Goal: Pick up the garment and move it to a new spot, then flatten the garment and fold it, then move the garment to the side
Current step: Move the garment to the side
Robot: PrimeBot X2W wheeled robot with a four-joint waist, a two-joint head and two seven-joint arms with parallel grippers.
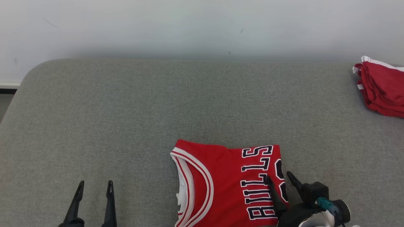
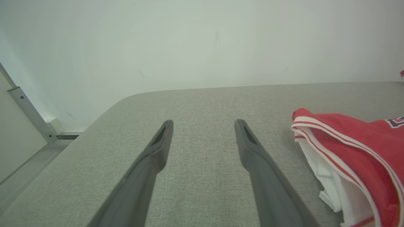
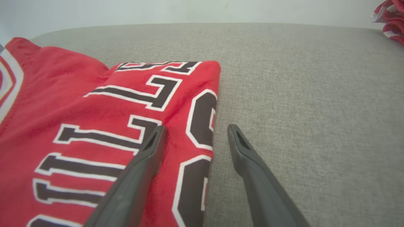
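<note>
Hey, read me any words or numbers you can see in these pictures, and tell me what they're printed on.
"BULLS": black letters edged in white on the red jersey, running sideways in the head view.
Not readable: the number beside that word on the same jersey, cut off at the folded edge.
No text can be made out on the red pile at the far right.

jersey front-ctr on pad, pile far rt

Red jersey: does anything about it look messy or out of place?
Mostly neat. The jersey lies folded flat, but white inner cloth pokes out beneath its striped trim, on the side toward the left gripper.
</note>
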